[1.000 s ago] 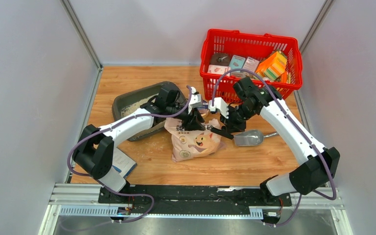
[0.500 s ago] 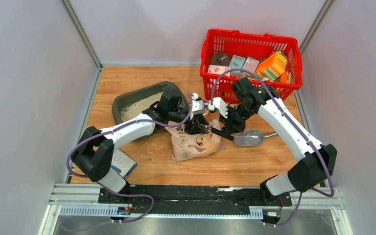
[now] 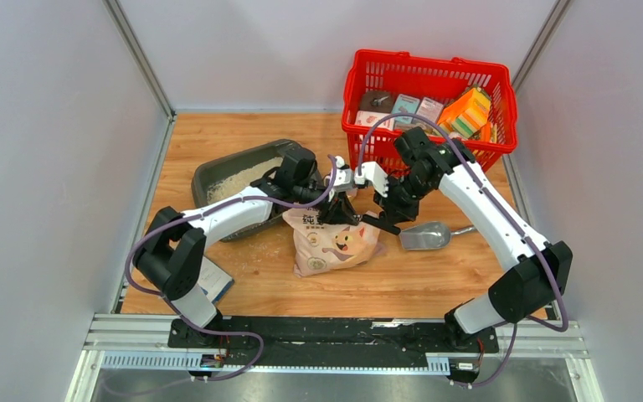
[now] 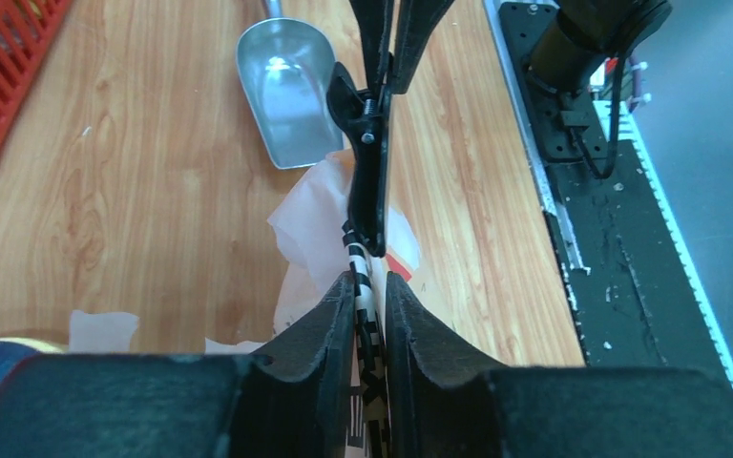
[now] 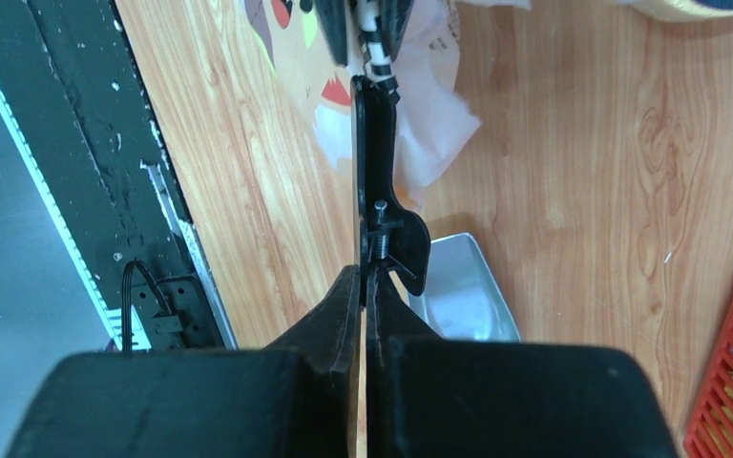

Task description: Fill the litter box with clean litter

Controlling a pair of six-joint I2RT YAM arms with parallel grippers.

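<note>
The dark grey litter box (image 3: 208, 174) sits at the back left with pale beige litter (image 3: 239, 180) in it. The beige-pink printed bag (image 3: 335, 247) lies in the middle of the table with its top edge lifted. My left gripper (image 3: 336, 206) is shut on that printed top edge (image 4: 370, 279). A black clip (image 4: 370, 181) sits on the same edge just ahead of it. My right gripper (image 3: 383, 216) is shut on the clip's handle (image 5: 363, 275); the clip (image 5: 374, 143) reaches from it to the bag. The two grippers face each other.
A silver metal scoop (image 3: 425, 237) lies right of the bag, under the right gripper, and shows in the left wrist view (image 4: 286, 91). A red mesh basket (image 3: 368, 63) with several boxes stands at the back right. A blue-white packet (image 3: 211, 278) lies near the left arm's base.
The left gripper has shifted slightly right and toward the front with the bag's top edge. The left forearm still lies across the litter box.
</note>
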